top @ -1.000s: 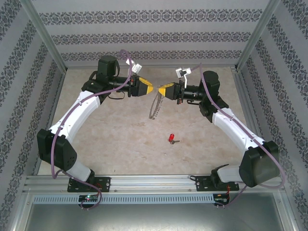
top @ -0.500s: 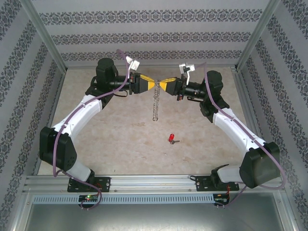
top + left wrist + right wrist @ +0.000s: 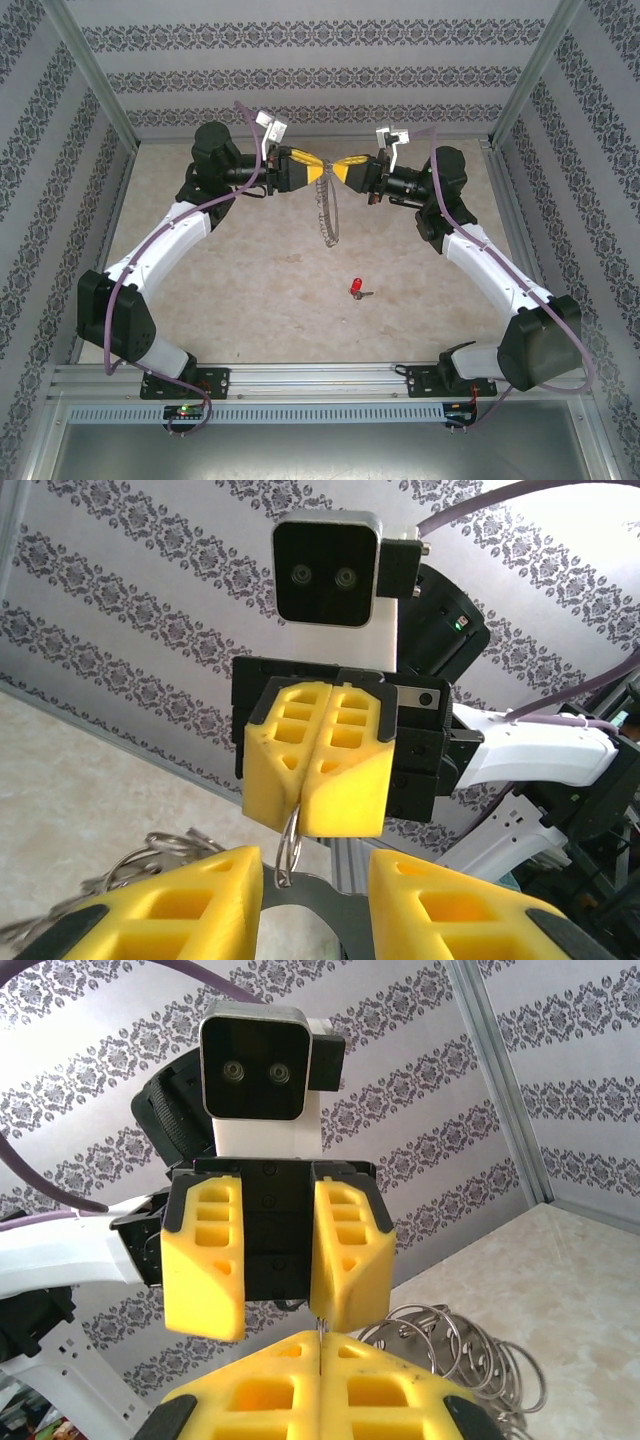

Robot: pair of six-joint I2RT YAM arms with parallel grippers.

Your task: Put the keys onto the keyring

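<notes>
The keyring (image 3: 328, 215), a wire loop fringed with small silvery rings, hangs in the air at the back middle. My right gripper (image 3: 341, 172) is shut on its top wire, and its closed yellow pads (image 3: 320, 1345) pinch the thin wire while the rings (image 3: 470, 1345) dangle beside them. My left gripper (image 3: 317, 170) faces it tip to tip and stands open. Its fingers (image 3: 170, 910) straddle the ring wire (image 3: 288, 845) without closing on it. The small red-headed key (image 3: 355, 289) lies alone on the table, nearer the front and well below both grippers.
Patterned walls (image 3: 320, 75) and metal posts close in the table at the back and sides. The beige table surface (image 3: 250, 290) is open around the key. Both arms arch in from the front rail (image 3: 320, 378).
Both grippers have risen and moved toward the back wall. The left gripper still meets the right one tip to tip. The keyring still hangs from the right gripper.
</notes>
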